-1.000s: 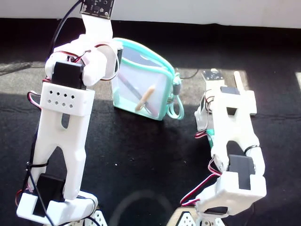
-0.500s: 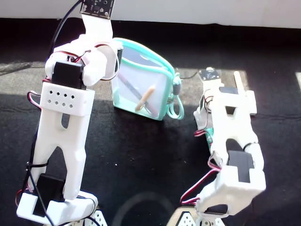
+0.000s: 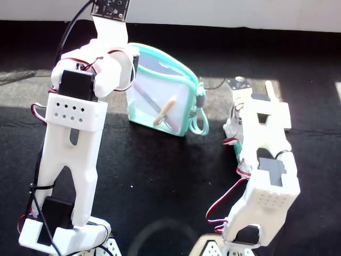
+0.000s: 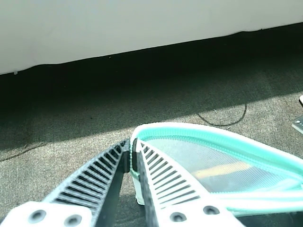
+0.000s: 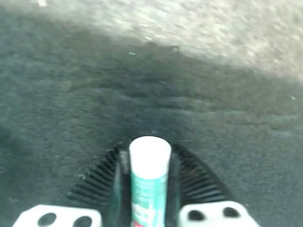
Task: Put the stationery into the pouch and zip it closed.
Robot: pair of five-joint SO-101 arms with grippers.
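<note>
Both ribbed: left fingers pinch mint mesh pouch; right fingers clamp cylindrical white-capped stick.

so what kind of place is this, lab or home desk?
Probably a hobby or lab robot bench: two white printed arms with bare servo wires, a black felt-like mat, a plain white wall. Can't tell lab from home.

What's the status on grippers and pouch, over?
Left gripper jaws shut on pouch rim. Right gripper shut on glue stick, apart from pouch. Pouch looks unzipped, wooden stick inside; strap toward right arm.
</note>
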